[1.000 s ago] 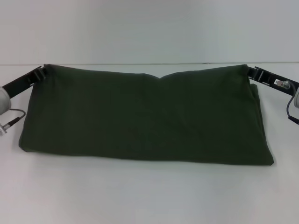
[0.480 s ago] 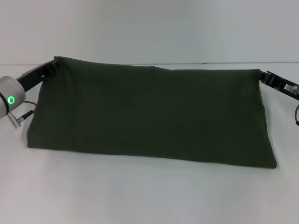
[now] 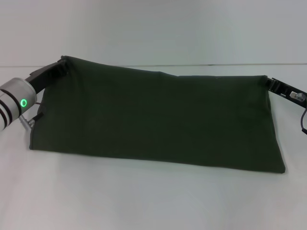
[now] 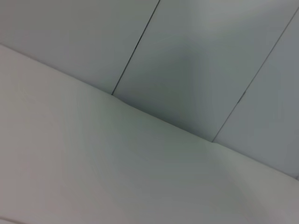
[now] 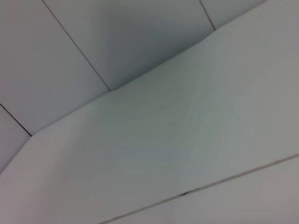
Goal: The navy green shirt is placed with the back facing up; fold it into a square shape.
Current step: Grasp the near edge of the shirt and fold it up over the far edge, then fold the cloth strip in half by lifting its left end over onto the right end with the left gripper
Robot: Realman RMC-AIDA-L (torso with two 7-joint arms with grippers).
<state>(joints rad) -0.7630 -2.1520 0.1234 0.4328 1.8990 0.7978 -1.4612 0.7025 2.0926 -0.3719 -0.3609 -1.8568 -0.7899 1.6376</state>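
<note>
The navy green shirt (image 3: 153,120) shows its plain side in the head view and spans the middle of the white table (image 3: 144,201). Its far edge is lifted and its near edge rests on the table. My left gripper (image 3: 64,63) is shut on the shirt's far left corner and holds it highest. My right gripper (image 3: 266,81) is shut on the far right corner, a little lower. The fabric hangs taut between them and slopes down to the right. The wrist views show only table and wall.
The white table stretches in front of the shirt and on both sides. A pale panelled wall (image 3: 153,28) stands behind the table's far edge. My left arm's wrist shows a green light (image 3: 23,102).
Both grippers have carried the shirt's far edge to the right, and the left one has risen. The sag in the middle of the edge has pulled straight.
</note>
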